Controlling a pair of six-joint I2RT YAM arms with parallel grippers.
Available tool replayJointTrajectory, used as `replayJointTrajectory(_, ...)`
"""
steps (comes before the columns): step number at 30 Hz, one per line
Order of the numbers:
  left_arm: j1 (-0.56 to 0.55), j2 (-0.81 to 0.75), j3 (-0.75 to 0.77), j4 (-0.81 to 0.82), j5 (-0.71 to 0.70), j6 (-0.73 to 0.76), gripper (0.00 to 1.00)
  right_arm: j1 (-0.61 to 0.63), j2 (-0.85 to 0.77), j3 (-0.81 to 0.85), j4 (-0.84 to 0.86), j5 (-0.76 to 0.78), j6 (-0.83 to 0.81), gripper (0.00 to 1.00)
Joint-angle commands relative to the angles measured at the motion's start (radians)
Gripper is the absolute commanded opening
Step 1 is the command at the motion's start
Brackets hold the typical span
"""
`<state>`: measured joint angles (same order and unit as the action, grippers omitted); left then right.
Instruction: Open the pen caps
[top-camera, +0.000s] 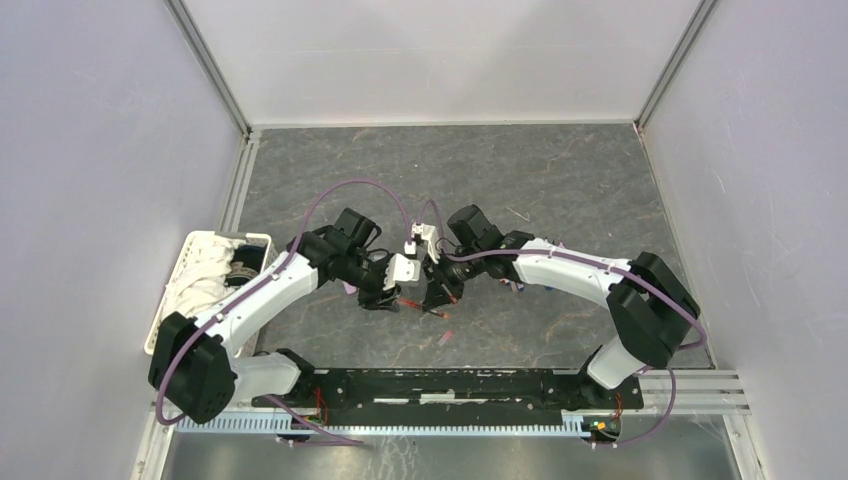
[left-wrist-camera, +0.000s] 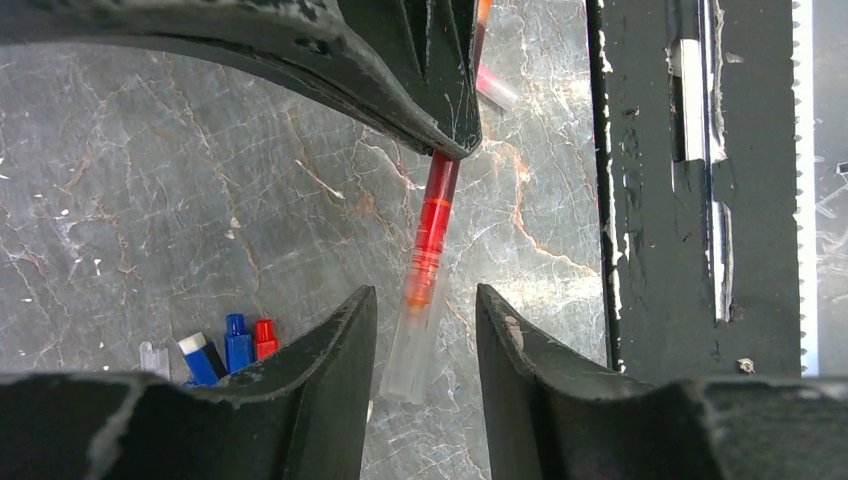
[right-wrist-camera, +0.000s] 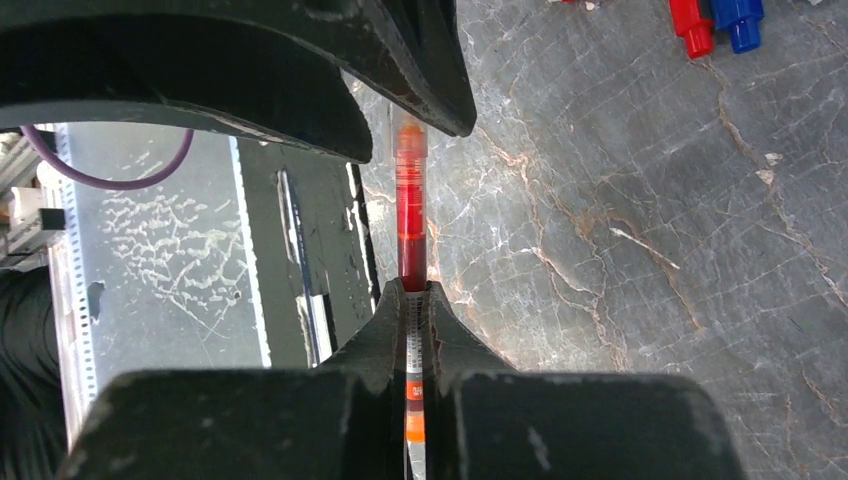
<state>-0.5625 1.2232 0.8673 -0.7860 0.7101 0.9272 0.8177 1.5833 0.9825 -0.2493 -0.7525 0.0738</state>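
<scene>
One red pen (right-wrist-camera: 411, 200) in right pincer (right-wrist-camera: 415, 297); print illegible.

Bright, even overhead light; soft shadows; pen (left-wrist-camera: 432, 230) slightly blurred.

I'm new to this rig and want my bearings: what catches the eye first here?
A red pen held over the middle of the table: the right gripper is shut on it, while the left gripper straddles its clear end, jaws apart. Loose red and blue caps lie nearby.
</scene>
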Motion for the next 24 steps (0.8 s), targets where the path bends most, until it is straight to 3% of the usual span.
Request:
replayJointTrajectory(1,-0.008,0.009,0.001,-0.013,0.006,0.053,0.47,-0.009,0.002,0.039,0.054,-0.058,0.024,0.00)
replayJointTrajectory(6,-0.015,0.006,0.002,-0.014,0.000,0.061,0.39,-0.018,0.005,0.029,0.071,-0.074,0.041,0.00)
replayJointTrajectory(10,-0.030,0.008,0.003,-0.014,-0.002,0.057,0.09,-0.020,0.005,0.010,0.141,-0.103,0.094,0.00)
replayJointTrajectory(11,-0.033,0.009,0.006,-0.014,-0.003,0.052,0.03,-0.019,0.009,0.006,0.157,-0.112,0.112,0.05)
replayJointTrajectory(17,-0.039,-0.002,0.017,-0.017,-0.011,0.041,0.02,-0.016,0.055,-0.031,0.270,-0.175,0.196,0.38)
replayJointTrajectory(20,-0.039,-0.010,0.027,-0.021,-0.018,0.041,0.02,-0.006,0.097,-0.026,0.267,-0.214,0.197,0.43)
replayJointTrajectory(24,-0.039,-0.013,0.048,-0.022,-0.016,0.037,0.02,0.011,0.148,0.014,0.228,-0.251,0.175,0.40)
